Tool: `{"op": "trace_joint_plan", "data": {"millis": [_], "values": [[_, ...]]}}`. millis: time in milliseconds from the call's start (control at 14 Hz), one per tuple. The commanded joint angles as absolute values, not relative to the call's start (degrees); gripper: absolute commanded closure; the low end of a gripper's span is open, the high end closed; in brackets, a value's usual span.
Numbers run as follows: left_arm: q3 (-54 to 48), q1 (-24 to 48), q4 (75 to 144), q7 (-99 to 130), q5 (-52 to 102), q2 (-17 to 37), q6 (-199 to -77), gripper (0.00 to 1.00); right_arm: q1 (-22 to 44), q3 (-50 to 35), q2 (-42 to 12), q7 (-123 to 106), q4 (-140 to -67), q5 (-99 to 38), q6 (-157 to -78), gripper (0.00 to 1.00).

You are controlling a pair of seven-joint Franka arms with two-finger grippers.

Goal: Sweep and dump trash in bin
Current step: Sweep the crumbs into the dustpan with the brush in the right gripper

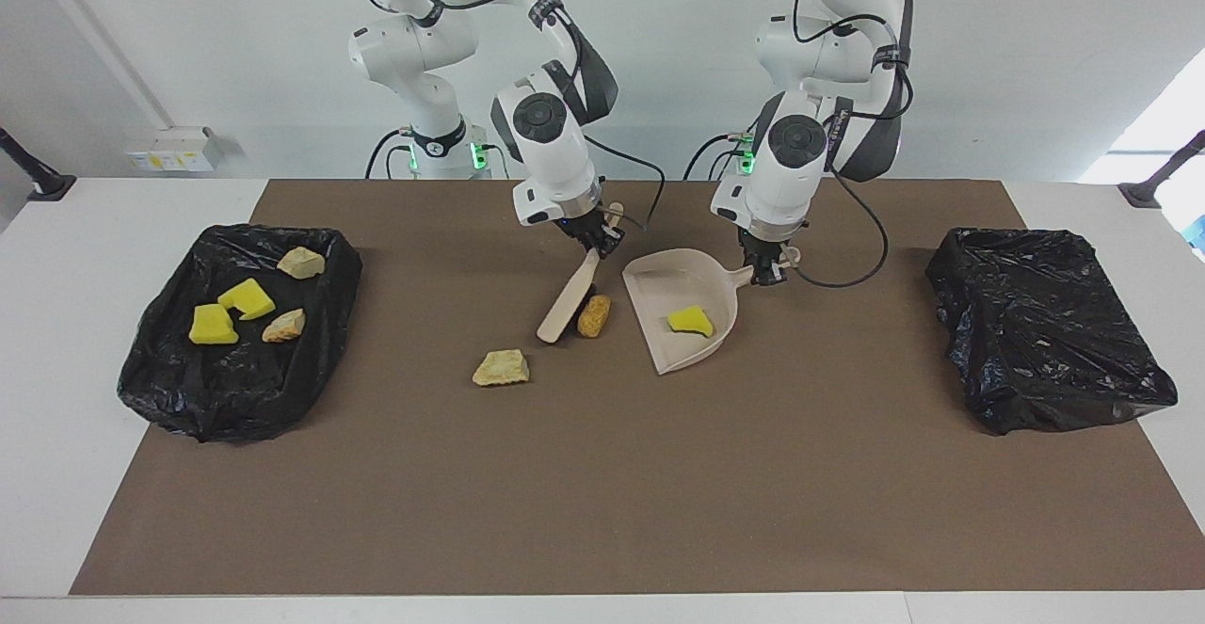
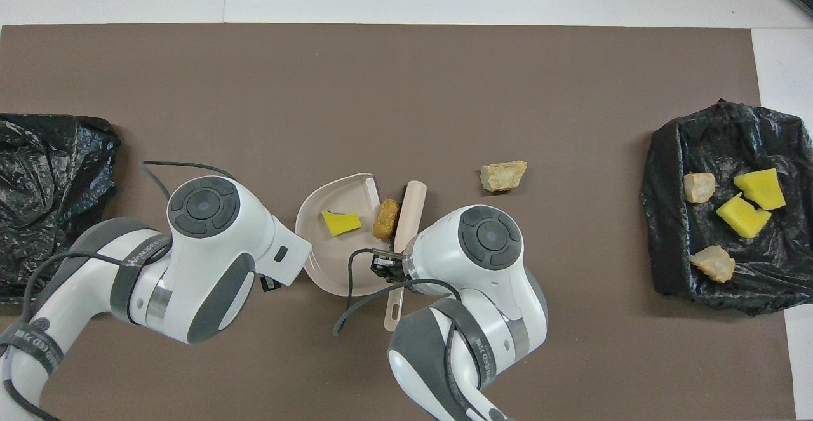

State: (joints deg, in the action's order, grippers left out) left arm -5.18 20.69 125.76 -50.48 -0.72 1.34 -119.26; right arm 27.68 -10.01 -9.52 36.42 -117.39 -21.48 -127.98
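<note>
My left gripper [image 1: 770, 266] is shut on the handle of the beige dustpan [image 1: 673, 285], which rests on the brown mat with a yellow sponge bit [image 1: 690, 321] in it. My right gripper [image 1: 595, 238] is shut on the handle of the beige brush [image 1: 570, 302], whose head is down on the mat. A brown bread-like lump [image 1: 594, 315] lies between the brush head and the dustpan's open lip, touching the brush. A beige stone chunk [image 1: 501, 368] lies loose on the mat, farther from the robots than the brush. In the overhead view the lump [image 2: 385, 218] sits beside the dustpan [image 2: 330, 262].
A black-bag-lined bin [image 1: 188, 398] at the right arm's end holds two yellow sponge bits [image 1: 247, 298] and two beige stone chunks [image 1: 301, 263]. A second black-bag bin [image 1: 1050, 328] stands at the left arm's end. The brown mat [image 1: 602, 492] covers the table's middle.
</note>
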Motion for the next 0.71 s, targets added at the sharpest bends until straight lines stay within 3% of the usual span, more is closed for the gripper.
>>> {"op": "trace_joint_plan", "data": {"millis": [0, 357, 643], "values": [[-5.0, 20.7, 128.0, -49.7, 0.2, -0.4, -121.4, 1.00, 28.6, -10.7, -10.5, 24.1, -115.1, -25.0, -128.2, 1.00], [-5.0, 20.7, 128.0, -49.7, 0.2, -0.4, -121.4, 1.00, 24.3, -10.0, -5.7, 17.6, -114.8, -24.0, -119.3, 1.00], [-5.0, 20.7, 128.0, -49.0, 0.2, -0.4, -121.4, 1.00, 18.2, -9.9, -3.1, 15.2, -114.9, -13.0, -114.0, 1.00]]}}
